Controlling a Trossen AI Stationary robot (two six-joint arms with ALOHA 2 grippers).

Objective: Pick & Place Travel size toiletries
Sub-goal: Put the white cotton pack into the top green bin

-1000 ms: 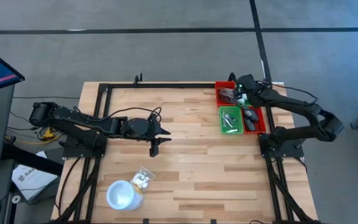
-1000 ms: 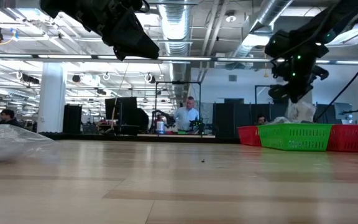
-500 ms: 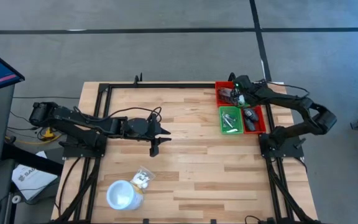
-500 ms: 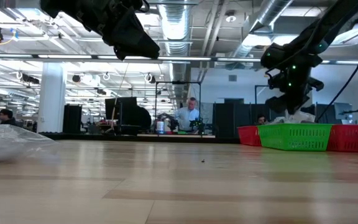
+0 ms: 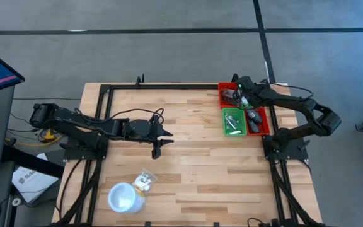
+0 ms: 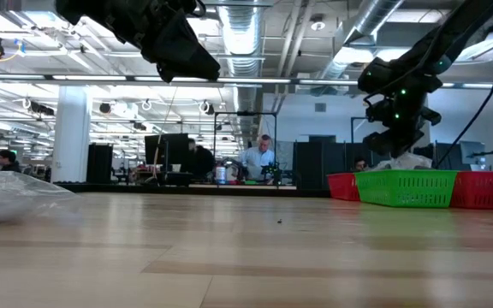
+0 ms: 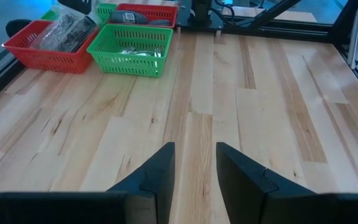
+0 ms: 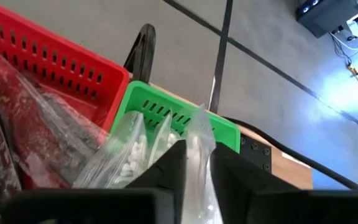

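Toiletries at the baskets, right gripper letting go of a sachet above them.

Toiletries lie sorted in four baskets at the table's [image 5: 188, 157] far right corner: two green baskets [image 5: 234, 121] with pale sachets, and beside them two red baskets, one [image 5: 227, 96] on the far side with dark packets, one [image 5: 258, 121] on the right with dark tubes. No brand, label or writing can be read on any item. The right gripper [image 5: 239, 96] hangs over the baskets, its fingers [image 8: 166, 171] close together with a clear sachet [image 8: 194, 146] of white pieces just let go between them. More sachets [image 5: 145, 181] and a white cup [image 5: 123, 197] sit well apart from the green baskets, at the near left. The left gripper [image 5: 157, 144] waits mid-table, jaws part open, holding nothing. A person [image 6: 257, 160] stands in the room beyond.
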